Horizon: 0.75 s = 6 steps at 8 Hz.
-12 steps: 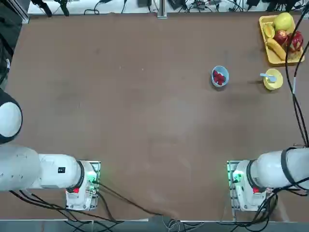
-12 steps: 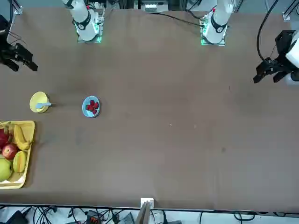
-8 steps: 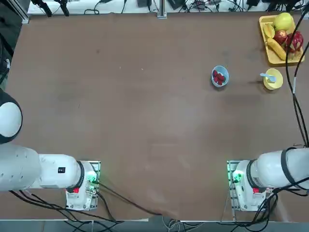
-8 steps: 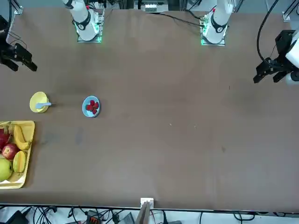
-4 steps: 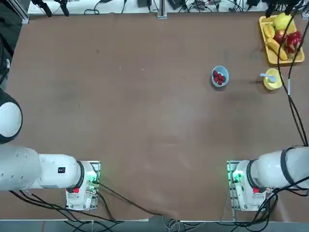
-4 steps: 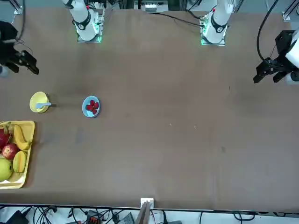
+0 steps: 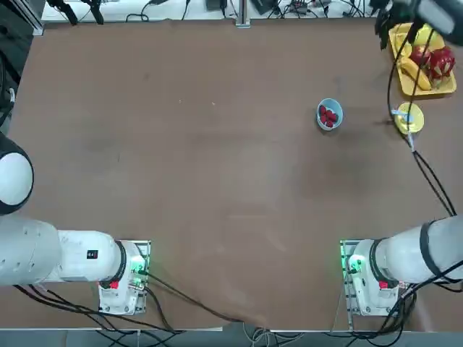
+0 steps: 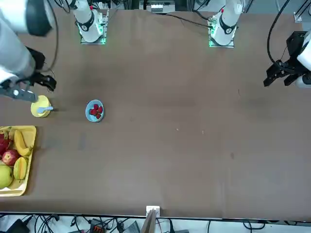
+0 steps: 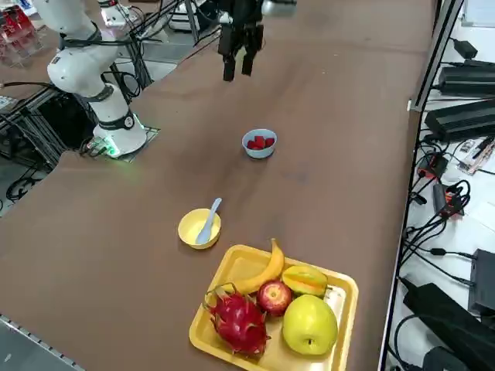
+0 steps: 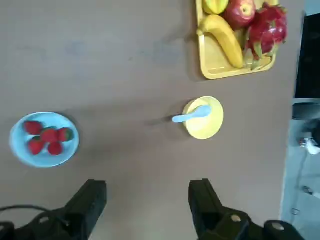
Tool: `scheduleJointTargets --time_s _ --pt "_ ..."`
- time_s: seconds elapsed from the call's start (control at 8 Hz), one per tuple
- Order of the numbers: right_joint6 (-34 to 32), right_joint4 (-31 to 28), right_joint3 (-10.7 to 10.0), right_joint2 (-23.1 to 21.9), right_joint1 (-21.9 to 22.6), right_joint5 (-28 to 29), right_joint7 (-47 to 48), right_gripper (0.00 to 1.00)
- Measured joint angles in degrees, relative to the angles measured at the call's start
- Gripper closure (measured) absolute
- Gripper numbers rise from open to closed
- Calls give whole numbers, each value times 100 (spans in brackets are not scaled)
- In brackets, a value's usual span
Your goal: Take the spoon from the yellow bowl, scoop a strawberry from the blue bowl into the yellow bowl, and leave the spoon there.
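My right hand (image 10: 147, 202) has swung in above the desk (image 7: 217, 144) since earlier, fingers spread and empty, spoon (image 10: 191, 114) resting in yellow bowl (image 10: 204, 119), blue bowl (image 10: 45, 139) at its 9 o'clock.

So it's a big brown table (image 7: 217, 166) and not much sits on it: a small yellow bowl (image 9: 199, 229) with a pale spoon (image 9: 209, 220) leaning in it, and a light-blue bowl (image 9: 259, 144) of strawberries (image 9: 260, 142) a little way off, not touching. Just beside the yellow bowl near the table's corner there's a rectangular yellow fruit tray (image 9: 232, 267) with a banana, an apple, a dragon fruit and a couple of other fruits. The two white arm bases (image 7: 369, 278) are mounted along the robot's edge of the table.
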<state>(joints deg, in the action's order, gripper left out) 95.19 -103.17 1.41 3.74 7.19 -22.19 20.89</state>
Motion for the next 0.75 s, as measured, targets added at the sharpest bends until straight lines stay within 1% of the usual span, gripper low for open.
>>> scheduleJointTargets --time_s 0.25,0.38,0.62,0.75 --pt "587 -808 1 131 54 -746 515 0" --pt "851 -1113 -2 202 54 -1095 751 0" --pt "1283 -1520 -15 381 48 -1629 1357 0" --pt "1439 -1687 -15 502 48 -2045 1737 0"
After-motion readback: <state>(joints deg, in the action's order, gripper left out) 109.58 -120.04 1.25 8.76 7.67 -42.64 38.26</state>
